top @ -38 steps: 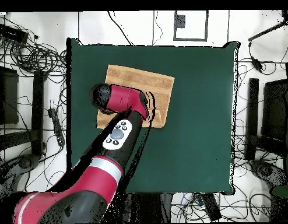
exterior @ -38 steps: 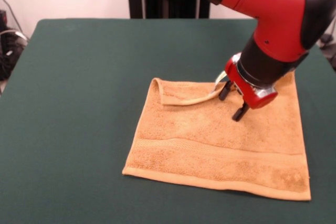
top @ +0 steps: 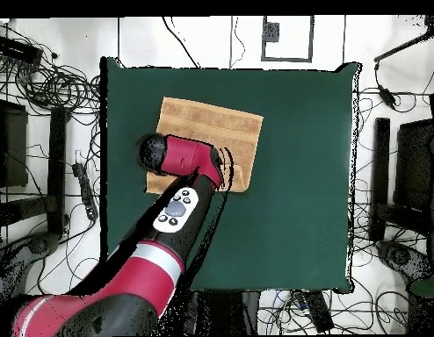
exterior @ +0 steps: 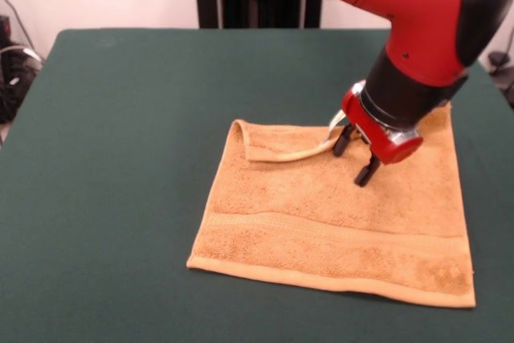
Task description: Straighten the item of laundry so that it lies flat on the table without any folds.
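The green table holds the orange towel near its front edge (toward the right side in the front view). The towel's far edge is folded over. The gripper stands there, its two black fingers apart, holding nothing.

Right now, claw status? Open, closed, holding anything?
Claw: open, fingers apart, tips down on the towel beside its folded-over far edge; nothing gripped.

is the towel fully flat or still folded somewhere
Still folded: the towel lies mostly spread on the table, but its far edge is turned over beside the open gripper.
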